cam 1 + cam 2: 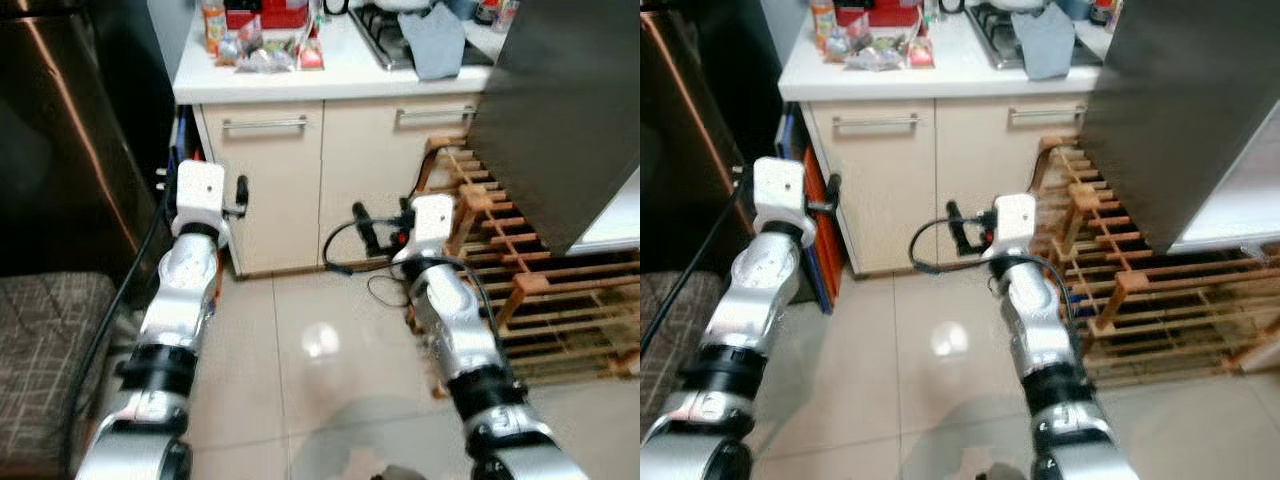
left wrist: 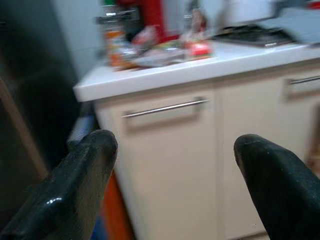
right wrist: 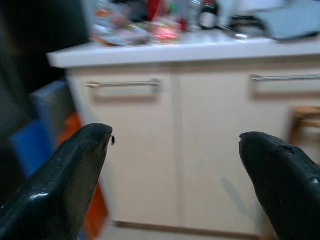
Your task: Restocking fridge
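Below the head camera, both silver arms reach forward over the pale tiled floor (image 1: 300,350), toward a cream cabinet (image 1: 300,190) with two drawer fronts that carry long metal handles. The left gripper (image 2: 172,165) is held in front of the left drawer front, and its two black fingers (image 2: 75,190) stand wide apart with nothing between them. The right gripper (image 3: 175,165) is lower and more to the middle, before the cabinet doors; its fingers (image 3: 65,185) are also spread wide and hold nothing. On the white countertop (image 1: 340,70) lie the groceries (image 1: 262,45) (small packets, a bottle with an orange label and a red box, all blurred, so I cannot tell what they are exactly). Beside them, further right on the same top, there is a gas hob (image 1: 385,35) with a grey cloth (image 1: 435,40) lying partly over it. At the far left stands a dark steel fridge (image 1: 60,140), and at the right a dark door panel (image 1: 570,120) hangs over a wooden slatted rack (image 1: 530,290) on the floor. A patterned mat (image 1: 45,350) lies at the lower left.
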Robot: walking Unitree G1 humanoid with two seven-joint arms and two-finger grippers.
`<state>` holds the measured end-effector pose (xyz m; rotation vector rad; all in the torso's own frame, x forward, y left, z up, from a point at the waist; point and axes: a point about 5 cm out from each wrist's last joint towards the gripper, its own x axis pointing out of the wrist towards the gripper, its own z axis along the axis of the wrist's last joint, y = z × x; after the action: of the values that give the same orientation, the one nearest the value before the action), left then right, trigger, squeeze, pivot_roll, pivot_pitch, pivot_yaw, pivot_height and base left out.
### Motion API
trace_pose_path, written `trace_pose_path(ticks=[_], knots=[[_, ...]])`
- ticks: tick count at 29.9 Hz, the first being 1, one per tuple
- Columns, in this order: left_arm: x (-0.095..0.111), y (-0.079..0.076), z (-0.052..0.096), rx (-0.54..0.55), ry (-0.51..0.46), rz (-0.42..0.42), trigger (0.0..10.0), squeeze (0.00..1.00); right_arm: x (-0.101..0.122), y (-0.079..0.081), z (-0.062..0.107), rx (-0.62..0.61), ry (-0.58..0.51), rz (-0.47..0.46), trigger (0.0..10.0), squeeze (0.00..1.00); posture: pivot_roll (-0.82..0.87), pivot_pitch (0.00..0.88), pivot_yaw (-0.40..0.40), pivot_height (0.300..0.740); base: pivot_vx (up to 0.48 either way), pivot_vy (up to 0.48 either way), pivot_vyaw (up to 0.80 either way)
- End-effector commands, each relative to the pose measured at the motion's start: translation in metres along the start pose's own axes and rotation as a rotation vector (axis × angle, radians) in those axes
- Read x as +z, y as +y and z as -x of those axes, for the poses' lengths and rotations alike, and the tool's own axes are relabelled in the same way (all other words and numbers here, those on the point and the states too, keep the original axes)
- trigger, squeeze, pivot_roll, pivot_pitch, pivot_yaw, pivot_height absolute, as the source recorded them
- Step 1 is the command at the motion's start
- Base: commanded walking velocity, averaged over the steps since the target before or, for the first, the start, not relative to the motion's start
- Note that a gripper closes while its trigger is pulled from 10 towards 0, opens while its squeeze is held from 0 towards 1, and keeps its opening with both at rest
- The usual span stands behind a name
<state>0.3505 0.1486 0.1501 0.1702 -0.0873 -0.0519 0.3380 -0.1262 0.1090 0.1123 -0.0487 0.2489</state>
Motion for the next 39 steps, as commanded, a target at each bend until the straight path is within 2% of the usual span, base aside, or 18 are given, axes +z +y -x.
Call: trace_pose_path(ticks=[1,7,10,15,20,26,31,35,39], knots=[[0.008,0.011,-0.002,0.009,-0.035,-0.006,10.0,0.0,0.01,0.01,-0.005,0.023,-0.048,0.006,10.0,0.0,-0.04,0.0,0.029,0.74,0.48,0.0,0.0],[0.013,0.013,-0.004,0.014,-0.054,-0.019,10.0,0.0,0.01,0.009,-0.004,-0.008,-0.063,-0.021,10.0,0.0,-0.04,0.0,0.029,0.74,0.48,0.0,0.0],[0.014,0.014,-0.004,0.011,-0.061,-0.02,10.0,0.0,0.01,0.008,-0.005,-0.011,-0.06,-0.003,10.0,0.0,-0.02,0.0,0.025,0.74,0.48,0.0,0.0],[0.015,0.013,-0.003,0.013,-0.067,-0.031,10.0,0.0,0.011,0.009,-0.007,-0.014,-0.059,-0.001,10.0,0.0,-0.02,0.0,0.025,0.74,0.48,0.0,0.58],[0.017,0.011,-0.004,0.01,-0.074,-0.027,10.0,0.0,0.012,0.009,-0.01,-0.016,-0.056,0.01,10.0,0.0,-0.02,0.0,0.027,0.74,0.48,0.0,0.0],[0.019,0.01,-0.005,0.01,-0.084,-0.021,10.0,0.0,0.015,0.011,-0.009,0.0,-0.074,0.009,10.0,0.0,-0.02,0.0,0.028,0.74,0.48,0.0,0.71],[0.021,0.01,-0.007,0.005,-0.09,-0.028,10.0,0.0,0.016,0.007,-0.01,-0.036,-0.086,0.008,10.0,0.0,-0.02,0.0,0.027,0.74,0.48,0.0,0.0],[0.022,0.011,-0.007,-0.003,-0.095,-0.037,10.0,0.0,0.024,0.004,-0.01,-0.066,-0.123,0.032,10.0,0.0,-0.02,0.0,0.025,0.74,0.48,0.0,0.0],[0.023,0.01,-0.006,-0.01,-0.105,-0.044,10.0,0.0,0.04,0.001,-0.014,-0.11,-0.189,0.061,10.0,0.0,-0.02,0.0,0.021,0.74,0.48,0.0,0.0]])
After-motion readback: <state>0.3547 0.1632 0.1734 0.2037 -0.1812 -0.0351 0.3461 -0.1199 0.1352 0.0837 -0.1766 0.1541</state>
